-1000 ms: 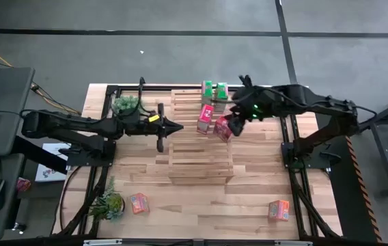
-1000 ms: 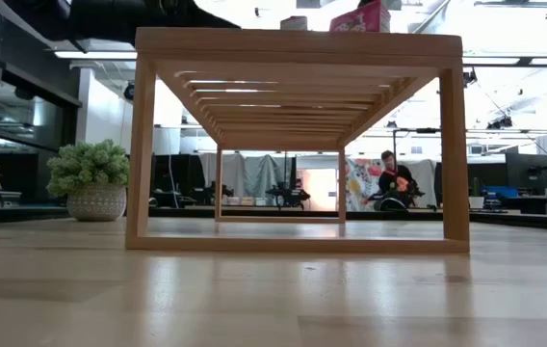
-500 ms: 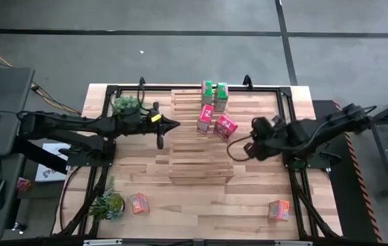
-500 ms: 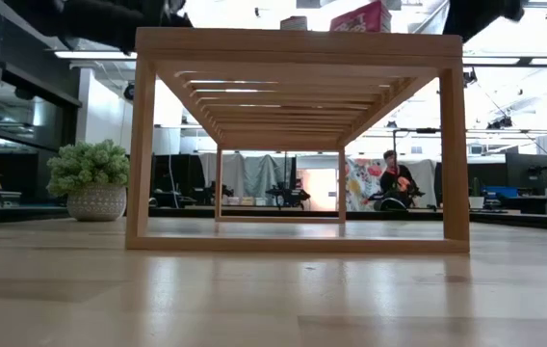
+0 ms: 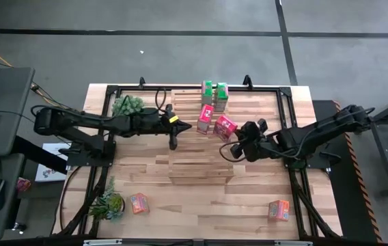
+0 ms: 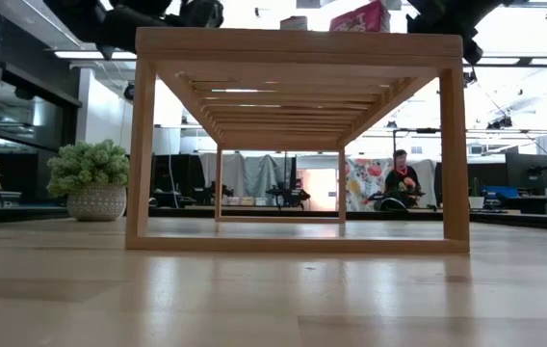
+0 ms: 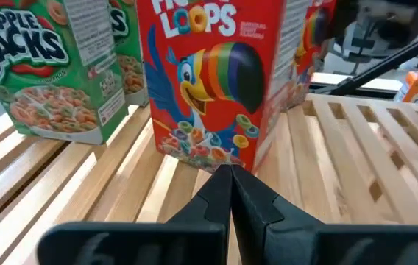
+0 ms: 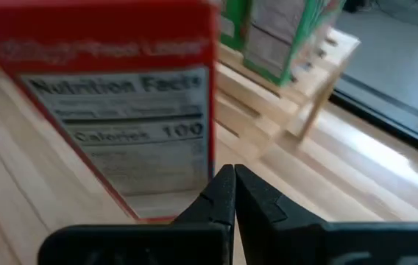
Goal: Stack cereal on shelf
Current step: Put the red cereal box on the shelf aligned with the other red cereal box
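Note:
The shelf [image 5: 201, 160] stands mid-table. On its slatted top stand two green cereal boxes [image 5: 214, 92] at the far end and two red ones [image 5: 205, 117] [image 5: 225, 127] nearer. My left gripper [image 5: 188, 127] is shut, its tip at the foot of the left red box [image 7: 209, 73]. Shut too, my right gripper [image 5: 235, 141] points at the lower edge of the right red box [image 8: 121, 110]. Two orange boxes [image 5: 138, 203] [image 5: 279, 210] lie on the table near its front edge. My left gripper comes level from the table's left, and its shut tip stands at the bottom edge of the red box's front face [image 7: 220, 158]; whether it touches I cannot tell. My right gripper's shut tip stands by the lower corner of the other red box's side panel [image 8: 194, 188]; I cannot tell whether it touches.
Two potted plants stand on the table's left side, one far [image 5: 127, 104] and one near [image 5: 108, 203]. A black frame [image 5: 286, 137] runs around the table. In the low view both arms hang above the shelf's top [image 6: 298, 43]. A person [image 6: 401, 178] sits far behind.
My right gripper has drawn back from the right red box toward the near right and sunk lower, then turned toward the box again. That box still stands on the shelf. My left gripper has moved a little right, toward the left red box.

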`<state>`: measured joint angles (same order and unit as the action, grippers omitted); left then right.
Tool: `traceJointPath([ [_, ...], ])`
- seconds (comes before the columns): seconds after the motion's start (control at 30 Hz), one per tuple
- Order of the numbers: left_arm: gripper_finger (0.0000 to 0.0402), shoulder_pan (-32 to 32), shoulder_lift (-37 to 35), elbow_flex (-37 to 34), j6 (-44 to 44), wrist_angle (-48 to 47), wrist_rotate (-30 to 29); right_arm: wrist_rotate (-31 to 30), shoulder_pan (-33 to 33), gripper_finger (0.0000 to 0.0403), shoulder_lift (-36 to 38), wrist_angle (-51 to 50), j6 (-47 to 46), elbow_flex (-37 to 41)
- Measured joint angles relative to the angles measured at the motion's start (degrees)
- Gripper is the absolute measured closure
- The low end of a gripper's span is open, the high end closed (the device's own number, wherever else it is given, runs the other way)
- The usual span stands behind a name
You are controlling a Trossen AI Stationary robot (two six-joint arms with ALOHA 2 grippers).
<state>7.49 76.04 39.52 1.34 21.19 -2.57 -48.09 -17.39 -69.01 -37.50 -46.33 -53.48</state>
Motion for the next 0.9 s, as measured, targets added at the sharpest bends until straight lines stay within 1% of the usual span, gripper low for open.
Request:
traceJointPath([
  [0.23,0.0401,0.0,3.0,1.1,0.7,0.4,-0.4,1.6,0.5,0.0403,0.0,3.5,1.4,0.0],
  [0.33,0.0402,0.0,3.2,1.2,1.6,1.4,-0.3,3.5,0.5,0.0403,0.0,5.1,1.2,0.0],
  [0.53,0.0401,-0.1,3.1,1.3,3.1,3.2,3.8,5.3,0.5,0.0403,0.0,7.9,0.1,0.0],
  [0.73,0.0401,-0.5,3.1,1.3,3.1,3.1,4.0,6.5,0.5,0.0403,0.0,11.7,0.1,0.0],
  [0.9,0.0402,-0.5,3.1,1.3,3.1,3.1,4.0,7.4,0.5,0.0403,0.6,9.3,0.0,0.0],
])
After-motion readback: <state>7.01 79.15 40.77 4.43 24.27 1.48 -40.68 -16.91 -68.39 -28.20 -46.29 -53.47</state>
